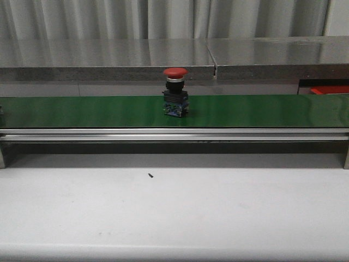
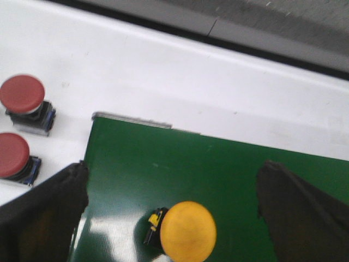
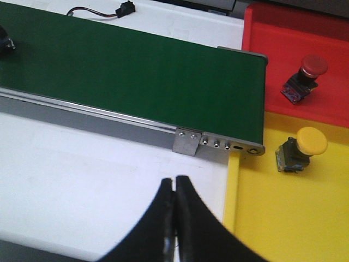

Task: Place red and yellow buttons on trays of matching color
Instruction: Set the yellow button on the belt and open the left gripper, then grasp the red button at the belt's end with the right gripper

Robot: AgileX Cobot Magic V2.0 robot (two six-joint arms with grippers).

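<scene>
A red button [image 1: 175, 93] stands upright on the green belt [image 1: 82, 112] in the front view. In the left wrist view a yellow button [image 2: 185, 229] rests on the belt [image 2: 218, 164] between the wide-apart fingers of my open left gripper [image 2: 174, 210], not touched by either. Two red buttons [image 2: 24, 103] [image 2: 13, 158] sit on the white table beside the belt end. My right gripper [image 3: 175, 188] is shut with nothing in it, over the white table. The red tray [image 3: 272, 60] holds a red button [image 3: 304, 76]; the yellow tray [image 3: 289, 218] holds a yellow button [image 3: 300, 148].
The belt's metal end bracket [image 3: 218, 143] borders both trays. A black connector with a cable [image 3: 122, 9] lies behind the belt. A grey stone shelf [image 1: 163, 57] runs behind the belt, and a small dark speck [image 1: 150, 175] lies on the white table.
</scene>
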